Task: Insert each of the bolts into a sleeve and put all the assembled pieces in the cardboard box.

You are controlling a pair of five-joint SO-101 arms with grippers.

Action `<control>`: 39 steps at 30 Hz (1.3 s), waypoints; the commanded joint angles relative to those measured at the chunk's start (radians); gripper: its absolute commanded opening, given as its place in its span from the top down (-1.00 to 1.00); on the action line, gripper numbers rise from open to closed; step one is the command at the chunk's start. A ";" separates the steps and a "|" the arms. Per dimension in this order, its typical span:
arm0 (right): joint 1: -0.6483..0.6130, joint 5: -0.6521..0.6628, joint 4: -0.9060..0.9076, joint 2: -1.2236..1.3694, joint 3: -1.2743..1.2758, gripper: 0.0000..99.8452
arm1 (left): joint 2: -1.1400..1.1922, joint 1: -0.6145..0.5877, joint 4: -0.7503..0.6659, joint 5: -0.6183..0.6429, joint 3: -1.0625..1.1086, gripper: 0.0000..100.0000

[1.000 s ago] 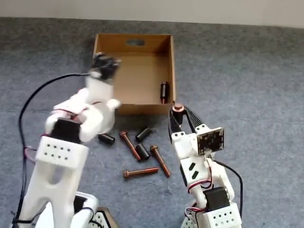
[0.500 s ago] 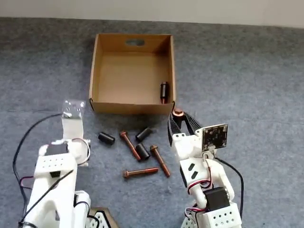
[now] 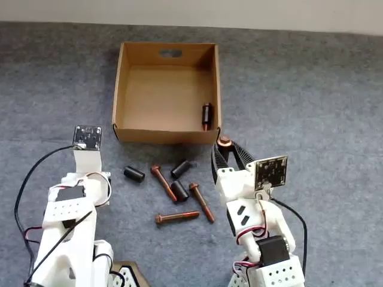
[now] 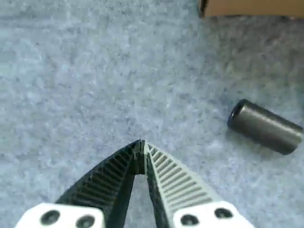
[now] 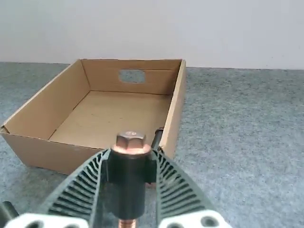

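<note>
Pinching a sleeved bolt (image 5: 128, 175), the right gripper (image 3: 227, 153) hovers at five o'clock of the cardboard box (image 3: 121, 84), while the left gripper (image 4: 142, 148), pressed together, hangs at nine o'clock of a loose sleeve (image 3: 134, 174).

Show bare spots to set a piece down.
Free: brown cardboard box floor left of the black-sleeved bolt at its right wall; grey carpet right of the box. Crowded: copper bolts and black sleeves in front of the box.
</note>
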 commanded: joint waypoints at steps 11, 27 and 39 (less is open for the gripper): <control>-0.007 -0.011 0.030 -0.019 0.127 0.99 | -0.022 0.179 -0.021 -0.006 -0.028 0.98; -0.002 -0.005 0.073 -0.019 0.119 0.99 | -0.022 0.147 -0.017 -0.002 0.013 0.98; -0.007 -0.005 0.127 -0.019 -0.039 0.99 | -0.022 0.150 -0.017 -0.002 0.013 0.98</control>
